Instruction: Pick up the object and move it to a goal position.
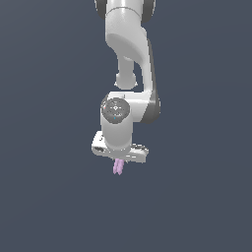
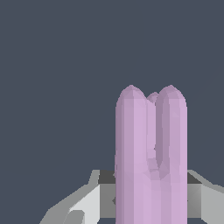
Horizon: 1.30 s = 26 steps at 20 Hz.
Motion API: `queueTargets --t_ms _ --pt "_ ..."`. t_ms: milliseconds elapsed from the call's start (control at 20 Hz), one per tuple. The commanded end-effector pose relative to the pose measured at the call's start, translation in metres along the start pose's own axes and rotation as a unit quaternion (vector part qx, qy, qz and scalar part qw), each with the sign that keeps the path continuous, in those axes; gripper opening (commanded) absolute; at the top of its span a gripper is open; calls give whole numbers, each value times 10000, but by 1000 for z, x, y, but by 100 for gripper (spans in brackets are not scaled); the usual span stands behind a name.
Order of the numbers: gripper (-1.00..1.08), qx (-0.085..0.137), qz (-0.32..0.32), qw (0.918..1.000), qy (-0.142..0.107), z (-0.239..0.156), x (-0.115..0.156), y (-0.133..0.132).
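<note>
The object is a slim pale pink-lilac stick [image 1: 117, 167] with a lengthwise groove. In the exterior view it hangs from under my gripper [image 1: 118, 160], pointing down, with only its lower end showing below the hand. In the wrist view the stick [image 2: 151, 153] fills the middle of the picture, standing out from between the grey fingers [image 2: 83, 203]. My gripper is shut on the stick and holds it up in the air. The fingertips are hidden behind the hand in the exterior view.
The white arm [image 1: 130, 54] reaches down from the top of the exterior view. All around is a plain dark blue-grey ground [image 1: 44, 197]. No goal marker shows in either view.
</note>
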State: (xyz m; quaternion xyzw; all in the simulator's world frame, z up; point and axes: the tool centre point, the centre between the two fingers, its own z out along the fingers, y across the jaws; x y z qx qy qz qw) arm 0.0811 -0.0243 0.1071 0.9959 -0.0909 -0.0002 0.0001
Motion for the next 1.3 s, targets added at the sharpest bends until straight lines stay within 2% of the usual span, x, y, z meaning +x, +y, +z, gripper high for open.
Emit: queueTargets --t_ms 0,350,600,900,1250 --pt "-100 0 0 10000 2 -25 7 3" --pt "-100 0 0 10000 2 -92 27 9" --pt "-100 0 0 10000 2 -125 38 12" --pt "-100 0 -2 10000 3 -146 45 14" --pt "-100 0 -2 10000 3 -153 48 14"
